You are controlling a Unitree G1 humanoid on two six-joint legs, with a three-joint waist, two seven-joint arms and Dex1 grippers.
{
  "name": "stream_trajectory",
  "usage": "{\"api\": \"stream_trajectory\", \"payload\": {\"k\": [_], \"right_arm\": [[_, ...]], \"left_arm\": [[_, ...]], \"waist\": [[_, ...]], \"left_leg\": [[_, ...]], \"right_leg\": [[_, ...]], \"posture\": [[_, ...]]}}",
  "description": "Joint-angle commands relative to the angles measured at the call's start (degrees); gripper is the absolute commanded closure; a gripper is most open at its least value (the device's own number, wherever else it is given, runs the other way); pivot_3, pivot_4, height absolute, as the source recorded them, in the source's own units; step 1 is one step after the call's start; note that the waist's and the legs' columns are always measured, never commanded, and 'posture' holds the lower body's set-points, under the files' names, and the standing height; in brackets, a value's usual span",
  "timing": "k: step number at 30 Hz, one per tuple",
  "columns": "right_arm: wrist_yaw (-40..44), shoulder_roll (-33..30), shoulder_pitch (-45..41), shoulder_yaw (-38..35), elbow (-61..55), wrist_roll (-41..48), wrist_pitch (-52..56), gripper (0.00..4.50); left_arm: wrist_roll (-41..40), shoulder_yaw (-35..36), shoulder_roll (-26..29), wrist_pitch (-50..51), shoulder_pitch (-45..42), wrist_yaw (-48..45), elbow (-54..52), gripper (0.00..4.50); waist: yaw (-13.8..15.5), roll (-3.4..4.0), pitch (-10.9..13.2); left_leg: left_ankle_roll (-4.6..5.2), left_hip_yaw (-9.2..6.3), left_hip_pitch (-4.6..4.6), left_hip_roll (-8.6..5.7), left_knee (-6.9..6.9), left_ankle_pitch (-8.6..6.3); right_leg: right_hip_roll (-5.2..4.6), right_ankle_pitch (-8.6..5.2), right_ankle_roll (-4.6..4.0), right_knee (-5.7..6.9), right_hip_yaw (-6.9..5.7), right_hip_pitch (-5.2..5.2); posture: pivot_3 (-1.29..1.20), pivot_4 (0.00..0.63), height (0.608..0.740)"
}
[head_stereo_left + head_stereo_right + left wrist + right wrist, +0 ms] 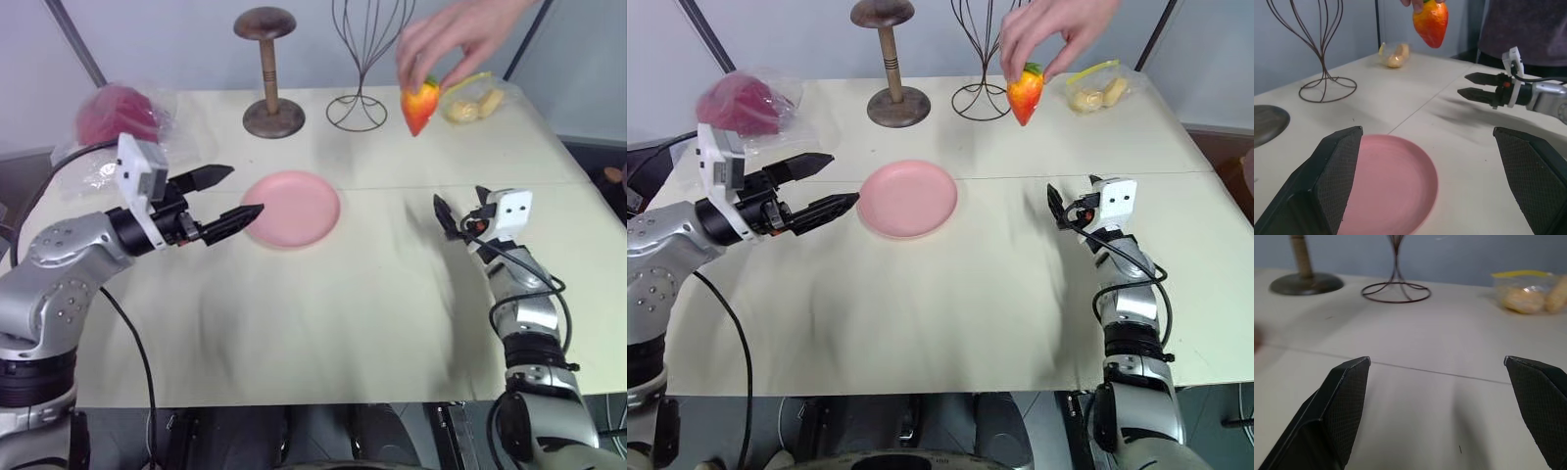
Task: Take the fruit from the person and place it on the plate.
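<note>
fruit: the fruit [419, 105] is red-orange with a yellow side and a green top. it hangs in the air above the far right part of the counter, point down.
person: the person's hand [453, 37] comes in from the far side and pinches the fruit at its top.
plate: the pink plate [292, 208] lies flat near the middle of the counter, with nothing on it.
left gripper: the left gripper [221, 199] is just beside the plate's left edge, above the counter. its fingers are wide apart and hold nothing.
right gripper: the right gripper [1054, 207] is on the right side, well apart from the plate and nearer the robot than the fruit. its fingers are wide apart and hold nothing.
counter: the counter [323, 323] is pale cream with a thin seam across it.
far side: a wooden stand [269, 73] and a wire stand [359, 69] sit by the far edge. a clear bag of pale yellow bits [473, 101] is at the far right, and a dark red lump in clear plastic [118, 113] at the far left.
room: a plain grey-blue wall [1459, 254] is behind the counter.
</note>
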Motion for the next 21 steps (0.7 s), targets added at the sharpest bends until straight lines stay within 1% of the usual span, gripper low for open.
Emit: {"api": "stream_trajectory", "payload": {"k": [1,3,4,6,9,15,21], "right_arm": [[5.5,-6.1,0.2,0.3,-13.5,4.0,10.4,0.00],[6.2,-8.5,-0.9,0.6,-17.5,4.7,15.0,0.00],[5.4,-8.6,-2.1,0.6,-18.3,5.1,17.2,0.00],[4.2,-8.2,-4.3,1.1,-20.1,6.1,21.3,0.00],[1.7,-5.8,-7.3,1.6,-21.3,6.8,25.7,0.00],[-0.5,-1.6,-12.7,2.3,-20.3,7.4,28.4,0.00],[-0.6,-1.0,-17.4,1.9,-20.4,8.0,29.8,0.00]], "left_arm": [[0.1,-0.3,0.1,-0.2,-1.0,-0.5,0.0,0.03],[1.0,-1.1,-0.1,-0.8,-1.0,-1.0,0.8,0.03],[1.5,-1.5,-0.2,-1.1,-0.9,-1.1,1.1,0.03],[2.4,-2.1,-0.4,-1.6,-0.9,-1.1,1.4,0.03],[2.8,-2.4,-0.9,-1.9,-0.9,-1.1,1.3,0.03],[3.4,-2.2,-1.6,-2.2,-0.2,-0.6,0.5,0.03],[3.2,-1.2,-1.8,-2.0,1.4,0.6,-1.1,0.03]], "waist": [[0.0,0.00,0.0],[0.1,0.00,0.0],[0.0,0.00,0.0],[-0.2,0.00,0.0],[0.0,0.00,0.0],[0.3,-0.01,0.0],[0.1,-0.01,0.0]], "left_leg": [[0.00,0.00,0.00,0.00,0.01,0.00],[0.01,0.00,0.00,0.00,0.01,-0.01],[0.02,-0.02,0.01,0.01,0.01,-0.01],[0.02,0.00,0.03,0.04,0.00,-0.01],[0.01,-0.01,0.02,0.08,-0.02,-0.01],[0.00,-0.01,-0.01,0.02,0.00,0.00],[0.00,-0.01,-0.03,0.02,-0.01,0.00]], "right_leg": [[0.00,0.00,0.00,0.00,0.00,0.01],[0.00,0.00,0.00,0.00,0.00,0.01],[0.01,0.00,0.00,-0.01,-0.01,0.01],[0.04,0.00,0.00,-0.02,0.00,0.01],[0.09,0.00,-0.01,-0.02,0.00,0.00],[0.00,0.00,-0.01,-0.02,0.00,-0.01],[0.00,0.00,-0.01,-0.01,-0.01,-0.05]], "posture": [[0.00,0.150,0.740],[0.00,0.150,0.740],[0.00,0.150,0.740],[0.00,0.150,0.740],[0.00,0.150,0.740],[0.00,0.150,0.740],[0.00,0.150,0.740]]}}
